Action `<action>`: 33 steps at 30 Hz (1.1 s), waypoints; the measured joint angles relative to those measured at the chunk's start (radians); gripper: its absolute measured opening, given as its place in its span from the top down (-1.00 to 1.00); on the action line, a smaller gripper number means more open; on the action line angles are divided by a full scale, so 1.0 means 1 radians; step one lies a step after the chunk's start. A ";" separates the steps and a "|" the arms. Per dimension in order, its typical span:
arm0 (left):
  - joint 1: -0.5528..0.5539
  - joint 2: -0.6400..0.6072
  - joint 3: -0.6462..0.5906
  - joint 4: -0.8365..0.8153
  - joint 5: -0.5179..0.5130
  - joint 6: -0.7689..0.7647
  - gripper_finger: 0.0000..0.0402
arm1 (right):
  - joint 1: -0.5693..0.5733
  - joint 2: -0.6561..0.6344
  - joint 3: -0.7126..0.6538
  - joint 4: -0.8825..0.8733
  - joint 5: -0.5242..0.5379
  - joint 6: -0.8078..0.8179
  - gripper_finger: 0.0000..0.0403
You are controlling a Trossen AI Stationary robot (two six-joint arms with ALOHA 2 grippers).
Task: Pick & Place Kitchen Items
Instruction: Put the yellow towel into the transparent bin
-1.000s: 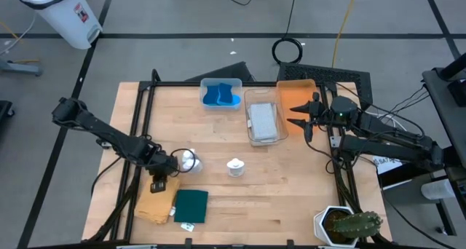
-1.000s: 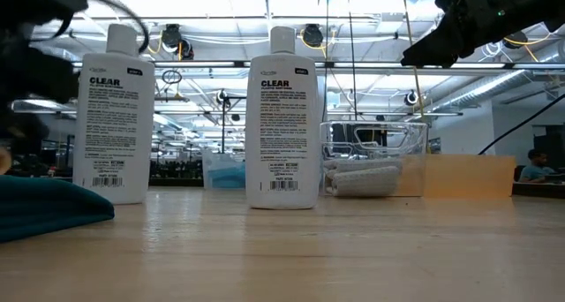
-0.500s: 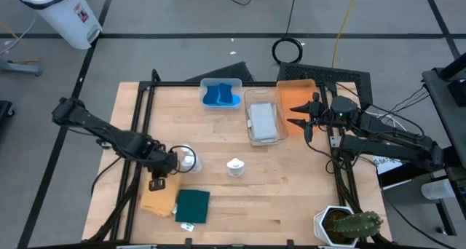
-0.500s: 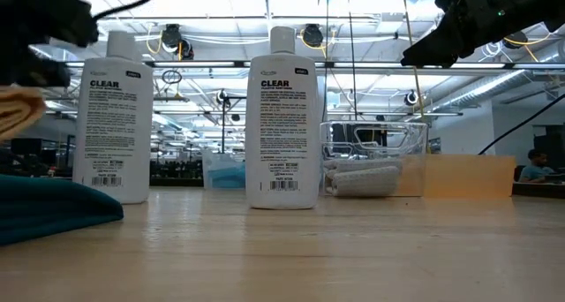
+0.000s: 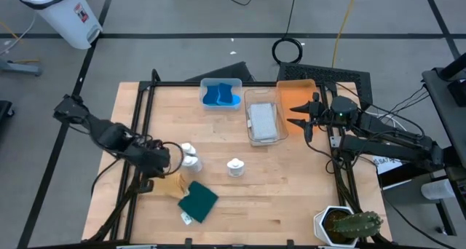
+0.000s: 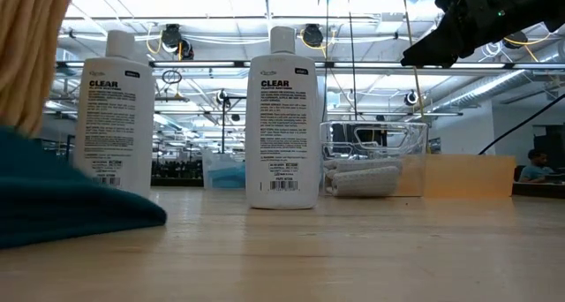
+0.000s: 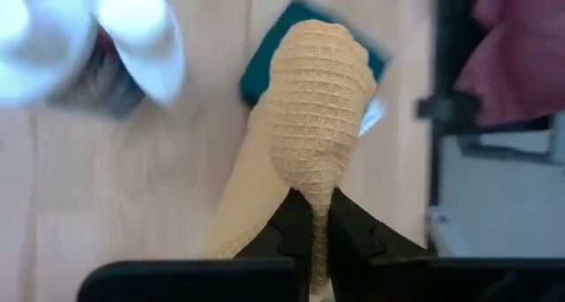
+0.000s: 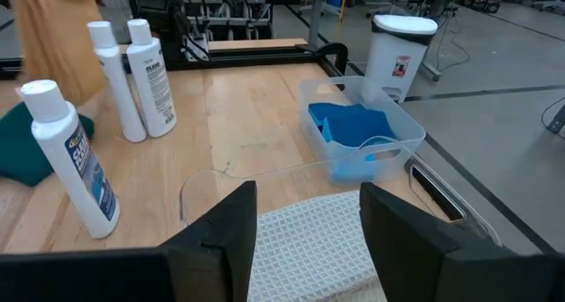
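In the high view, we saw the left hand (image 5: 156,161) near the table's (image 5: 291,198) left edge, beside two white bottles (image 5: 190,156). The right hand (image 5: 304,119) waited open over the orange tray (image 5: 295,96). In the left wrist view, the left hand's fingers (image 7: 288,236) pinched the mustard cloth (image 7: 313,130), lifted above the green cloth (image 7: 265,72).

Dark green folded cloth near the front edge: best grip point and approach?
Judging from the high view, take the dark green cloth at its free corner nearest the table's front edge, coming straight down from above. It lies flat and rotated like a diamond; its upper-left corner meets the mustard-yellow cloth hanging from the left gripper, so that side is crowded. The right gripper waits open by the bins.
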State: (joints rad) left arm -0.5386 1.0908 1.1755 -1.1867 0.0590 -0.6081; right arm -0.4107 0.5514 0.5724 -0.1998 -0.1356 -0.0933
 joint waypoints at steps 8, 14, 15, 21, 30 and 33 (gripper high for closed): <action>-0.098 -0.001 0.224 -0.033 -0.311 0.156 0.94 | 0.000 0.000 0.000 0.000 0.000 0.000 0.16; -0.082 0.000 0.317 0.056 -0.564 0.399 0.94 | 0.000 0.001 0.000 0.000 0.000 0.000 0.16; -0.069 0.001 0.323 0.099 -0.590 0.453 0.94 | 0.000 0.001 0.000 0.001 0.000 0.000 0.16; 0.086 0.036 0.329 0.357 -0.558 0.798 0.93 | 0.000 0.016 0.000 0.017 0.000 0.000 0.16; 0.364 0.161 0.329 0.456 -0.592 0.896 0.93 | 0.000 0.077 0.000 0.031 0.000 0.002 0.16; 0.428 0.222 0.329 0.458 -0.594 0.895 0.95 | 0.000 0.099 0.000 0.069 0.000 0.021 0.16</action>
State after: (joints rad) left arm -0.1101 1.3130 1.5043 -0.7287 -0.5349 0.2869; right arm -0.4104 0.6505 0.5724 -0.1307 -0.1355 -0.0727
